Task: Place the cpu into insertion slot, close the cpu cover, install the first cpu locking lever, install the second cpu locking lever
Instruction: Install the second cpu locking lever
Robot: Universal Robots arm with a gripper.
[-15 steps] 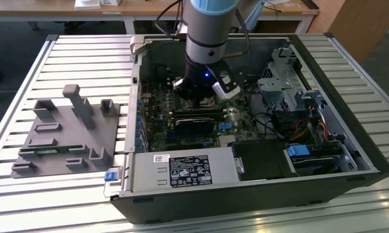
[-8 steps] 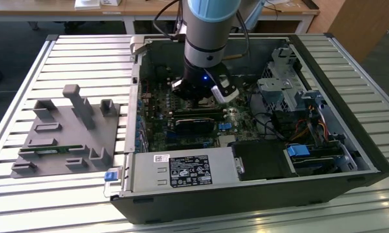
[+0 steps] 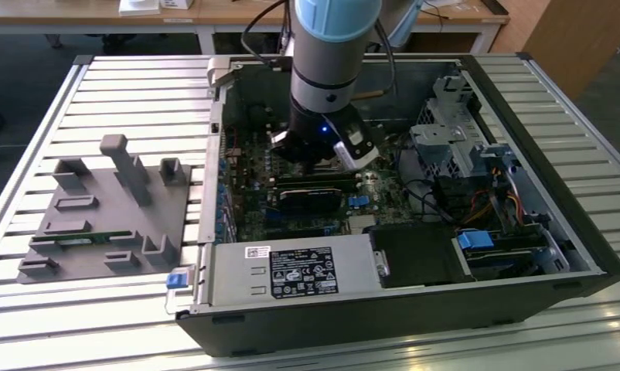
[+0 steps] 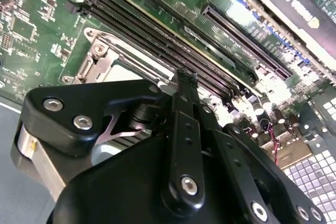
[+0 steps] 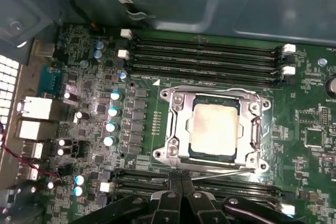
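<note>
In the first wrist view the cpu (image 5: 212, 129), a dull silver square, lies in its socket on the green motherboard. The shiny cpu cover (image 5: 178, 132) is folded down around it as a frame. A thin wire locking lever (image 5: 226, 172) runs along the socket edge nearest the gripper, its free end right at the fingertips. Another lever (image 5: 257, 129) lies along the adjoining side of the socket. My gripper (image 5: 181, 182) has its black fingers pressed together at that near edge. In the second wrist view the closed fingertips are just beside the socket (image 4: 100, 59). In the exterior view the gripper (image 3: 308, 158) is low inside the computer case.
Memory slots (image 5: 205, 51) run on both sides of the socket, with capacitors (image 5: 113, 119) beside it. A black card (image 3: 310, 202), a power supply (image 3: 289, 270) and a drive cage (image 3: 444, 139) crowd the case. A grey fixture (image 3: 103, 209) stands on the slatted table at the exterior view's left.
</note>
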